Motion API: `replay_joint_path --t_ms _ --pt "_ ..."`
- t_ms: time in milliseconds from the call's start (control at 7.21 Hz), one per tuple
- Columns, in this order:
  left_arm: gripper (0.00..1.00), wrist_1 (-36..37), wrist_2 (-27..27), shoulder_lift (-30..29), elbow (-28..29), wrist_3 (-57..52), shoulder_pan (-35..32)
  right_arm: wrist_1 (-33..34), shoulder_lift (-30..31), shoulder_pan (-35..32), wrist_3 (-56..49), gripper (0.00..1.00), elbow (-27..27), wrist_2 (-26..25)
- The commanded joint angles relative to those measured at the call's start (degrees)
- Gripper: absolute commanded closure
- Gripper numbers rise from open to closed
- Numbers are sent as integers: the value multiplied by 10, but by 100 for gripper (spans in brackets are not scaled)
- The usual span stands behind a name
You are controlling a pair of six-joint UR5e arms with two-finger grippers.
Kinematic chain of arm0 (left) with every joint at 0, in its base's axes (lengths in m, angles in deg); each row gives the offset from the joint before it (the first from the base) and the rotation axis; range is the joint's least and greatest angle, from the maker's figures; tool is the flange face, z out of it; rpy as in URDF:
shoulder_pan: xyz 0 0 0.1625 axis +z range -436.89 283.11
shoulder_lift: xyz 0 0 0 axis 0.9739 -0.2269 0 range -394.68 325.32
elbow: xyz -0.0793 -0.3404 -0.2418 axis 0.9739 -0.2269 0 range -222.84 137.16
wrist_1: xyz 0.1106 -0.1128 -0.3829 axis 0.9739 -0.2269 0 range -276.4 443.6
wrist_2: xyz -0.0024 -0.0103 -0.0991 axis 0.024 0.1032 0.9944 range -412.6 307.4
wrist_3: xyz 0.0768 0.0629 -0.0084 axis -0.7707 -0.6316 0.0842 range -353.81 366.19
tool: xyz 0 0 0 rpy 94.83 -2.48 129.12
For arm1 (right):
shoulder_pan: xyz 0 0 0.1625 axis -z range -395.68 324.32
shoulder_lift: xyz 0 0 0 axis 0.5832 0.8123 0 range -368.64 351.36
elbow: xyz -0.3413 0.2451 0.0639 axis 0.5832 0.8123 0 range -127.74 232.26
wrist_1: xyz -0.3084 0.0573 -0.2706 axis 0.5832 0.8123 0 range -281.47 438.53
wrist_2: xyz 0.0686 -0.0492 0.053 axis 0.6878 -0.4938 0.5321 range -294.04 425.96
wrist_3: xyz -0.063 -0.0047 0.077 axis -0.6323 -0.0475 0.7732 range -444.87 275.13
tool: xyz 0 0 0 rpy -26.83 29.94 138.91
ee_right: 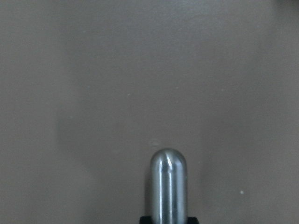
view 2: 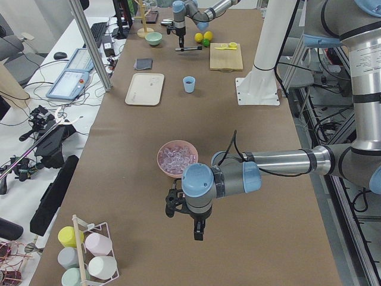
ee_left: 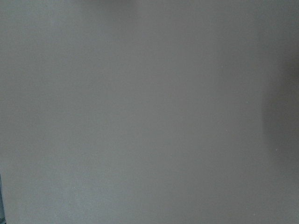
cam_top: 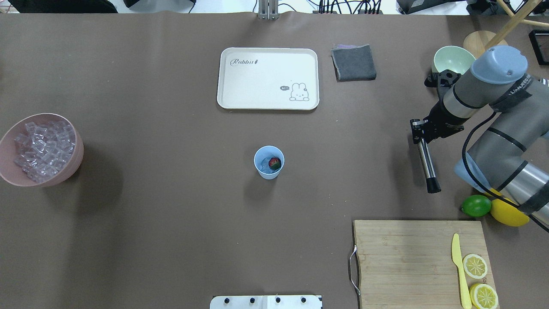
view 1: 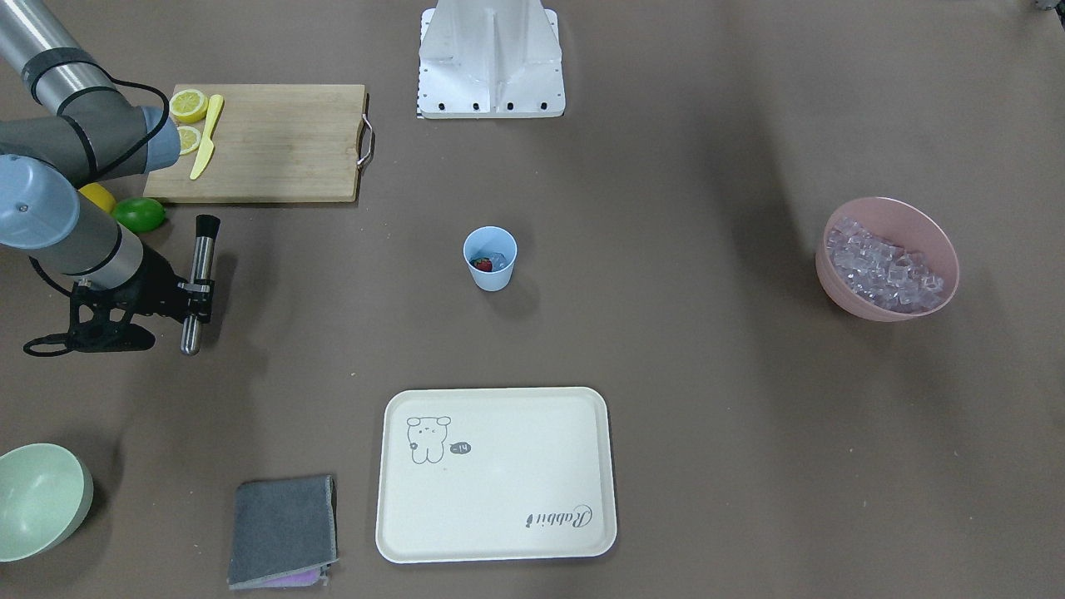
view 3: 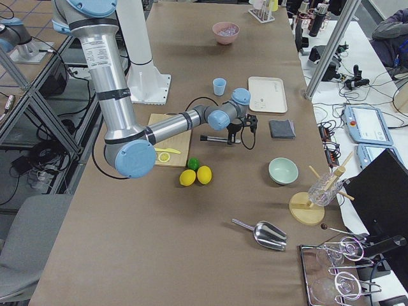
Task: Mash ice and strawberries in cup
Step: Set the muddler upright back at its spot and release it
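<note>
Right gripper: clamped on my muddler, held level, well apart from the cup. Cup holds 1 strawberry and ice, apparently unmashed. Step judged: setting the tool down. Next: let go of it, on the table. Left gripper: empty; whether open or closed cannot be told.

The cream tray on the desk carries the only clear writing. The word "Rabbit", in dark script with a small carrot mark after it, sits in one corner. In the diagonally opposite corner a small dark speech bubble reading "hi~" stands just beside a line drawing of a rabbit. A black strap on the right arm bears white lettering too small to read.
</note>
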Motion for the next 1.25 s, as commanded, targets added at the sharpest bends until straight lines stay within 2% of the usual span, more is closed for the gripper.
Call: replay_joint_path --t_ms 0,277,416,555,1110 --pt "1 0 0 0 0 0 0 -12 -2 -14 -15 100 20 -2" --pt "1 0 0 0 0 0 1 -12 -3 -14 -15 100 21 -5" --pt "1 0 0 0 0 0 1 -13 -4 -14 -12 1 22 -11" --pt "1 0 0 0 0 0 2 -12 -6 -14 -14 0 22 -33" --pt "1 0 0 -1 0 1 2 -12 -8 -14 -15 0 21 -32"
